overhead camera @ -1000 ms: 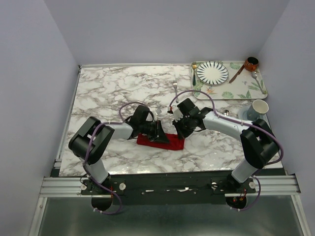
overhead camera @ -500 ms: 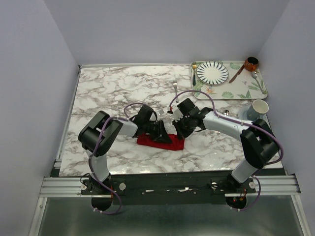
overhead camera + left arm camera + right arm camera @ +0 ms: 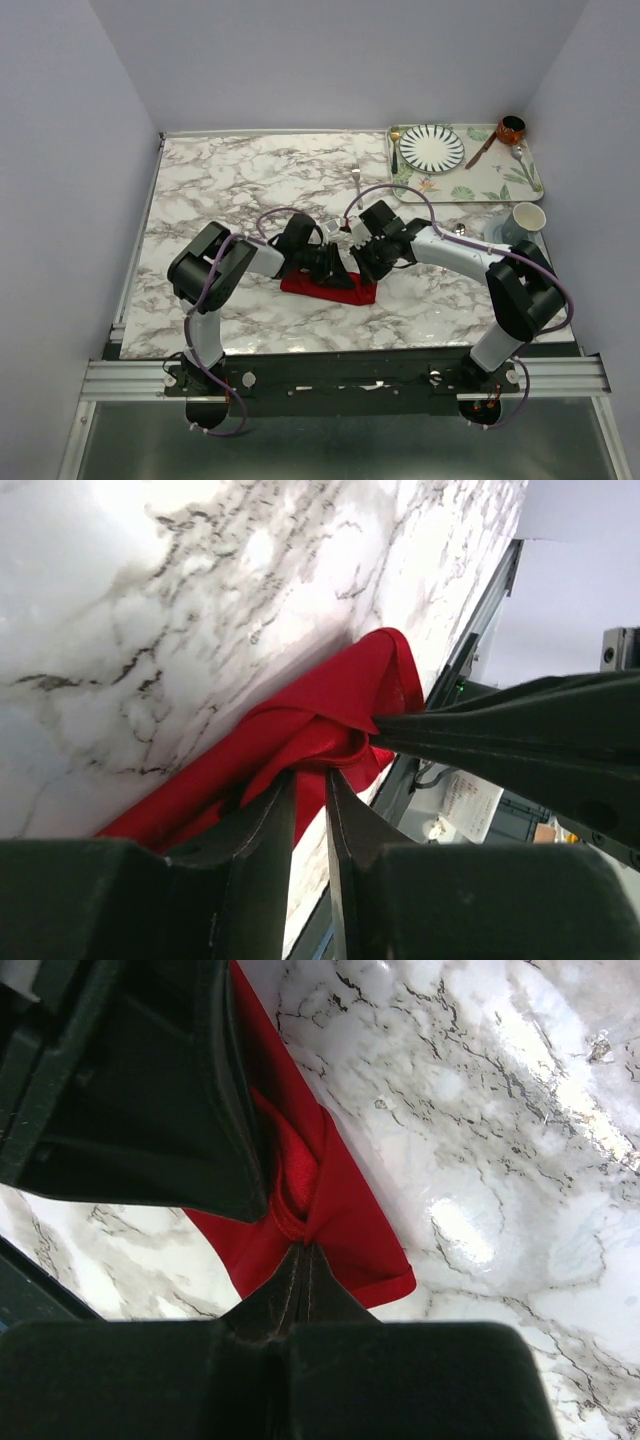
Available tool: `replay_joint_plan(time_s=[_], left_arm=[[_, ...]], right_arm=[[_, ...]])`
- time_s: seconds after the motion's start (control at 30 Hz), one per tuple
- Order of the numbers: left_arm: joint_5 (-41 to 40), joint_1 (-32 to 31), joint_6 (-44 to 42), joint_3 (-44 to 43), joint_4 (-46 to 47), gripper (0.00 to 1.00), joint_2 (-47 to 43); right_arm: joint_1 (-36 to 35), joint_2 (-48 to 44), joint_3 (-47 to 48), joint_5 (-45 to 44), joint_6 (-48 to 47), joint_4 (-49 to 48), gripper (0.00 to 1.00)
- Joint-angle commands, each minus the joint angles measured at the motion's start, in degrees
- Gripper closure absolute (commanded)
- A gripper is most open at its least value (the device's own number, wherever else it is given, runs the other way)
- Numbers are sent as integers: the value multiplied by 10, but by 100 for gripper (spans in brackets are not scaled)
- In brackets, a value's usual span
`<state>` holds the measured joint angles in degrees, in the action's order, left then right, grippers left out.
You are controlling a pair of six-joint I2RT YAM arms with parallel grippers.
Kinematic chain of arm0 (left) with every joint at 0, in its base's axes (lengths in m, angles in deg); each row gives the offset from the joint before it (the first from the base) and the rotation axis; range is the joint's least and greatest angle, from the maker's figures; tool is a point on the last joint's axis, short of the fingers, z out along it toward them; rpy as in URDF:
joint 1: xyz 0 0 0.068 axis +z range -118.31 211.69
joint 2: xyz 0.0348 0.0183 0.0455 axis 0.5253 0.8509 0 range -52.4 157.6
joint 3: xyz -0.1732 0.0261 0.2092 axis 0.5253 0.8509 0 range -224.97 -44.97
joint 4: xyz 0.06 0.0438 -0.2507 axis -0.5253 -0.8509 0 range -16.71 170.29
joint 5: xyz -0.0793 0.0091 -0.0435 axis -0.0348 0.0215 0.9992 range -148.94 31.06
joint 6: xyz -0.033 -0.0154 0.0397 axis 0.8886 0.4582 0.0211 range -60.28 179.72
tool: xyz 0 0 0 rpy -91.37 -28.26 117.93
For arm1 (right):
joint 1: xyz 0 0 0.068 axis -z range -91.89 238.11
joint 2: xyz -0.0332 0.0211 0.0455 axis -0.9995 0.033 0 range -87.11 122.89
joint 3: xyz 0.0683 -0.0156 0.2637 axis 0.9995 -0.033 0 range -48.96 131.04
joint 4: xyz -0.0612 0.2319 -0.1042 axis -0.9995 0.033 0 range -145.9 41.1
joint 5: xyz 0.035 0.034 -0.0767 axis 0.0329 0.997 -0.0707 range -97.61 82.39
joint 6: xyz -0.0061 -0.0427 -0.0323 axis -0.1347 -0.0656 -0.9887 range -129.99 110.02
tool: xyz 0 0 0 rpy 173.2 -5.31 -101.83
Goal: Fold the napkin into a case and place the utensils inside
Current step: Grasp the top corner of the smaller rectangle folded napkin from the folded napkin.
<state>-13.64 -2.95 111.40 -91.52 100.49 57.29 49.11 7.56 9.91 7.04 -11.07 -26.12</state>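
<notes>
Your left arm has slid in toward the right arm. The left gripper (image 3: 305, 780) has its fingers a little apart at the fold, and you cannot tell if it pinches. The right gripper (image 3: 305, 1248) is pressed together, pinching the napkin (image 3: 350, 1210). The napkin lies long, side to side, under the 2 grippers. The fork (image 3: 355, 173) waits beyond, nearer the right gripper.

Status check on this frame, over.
Right claw shut on napkin fold. Left claw narrowly parted at same fold, grip unclear. Cloth narrow, bunched at pinch. Silver fork lies apart, beyond.

Napkin (image 3: 328, 289) on table (image 3: 230, 180); between left claw (image 3: 308, 780) and right claw (image 3: 303, 1255).
</notes>
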Motion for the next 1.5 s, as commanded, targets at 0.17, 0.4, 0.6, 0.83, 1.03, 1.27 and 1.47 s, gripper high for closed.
replay_joint_plan(time_s=[0.17, 0.4, 0.6, 0.83, 1.03, 1.27, 1.47], left_arm=[[48, -1, 4, 32, 67, 71, -76], [41, -16, 13, 28, 88, 74, -45], [13, -17, 27, 25, 102, 77, -5], [9, -17, 36, -6, 138, 78, 55], [14, -11, 46, -13, 136, 77, 78], [41, 4, 56, -3, 149, 69, 60], [59, 27, 13, 7, 63, 61, -30]], right_arm=[[-4, -4, 8, -31, 3, 6, 99], [-4, -12, 1, -37, 6, 8, 100], [-2, -19, 2, -28, 8, 9, 99], [-2, -21, -4, 4, 8, 7, 99], [-1, -11, -1, 12, 8, 8, 99], [4, 17, 1, -19, 8, 12, 99], [15, 44, 5, -14, 2, 19, 99]])
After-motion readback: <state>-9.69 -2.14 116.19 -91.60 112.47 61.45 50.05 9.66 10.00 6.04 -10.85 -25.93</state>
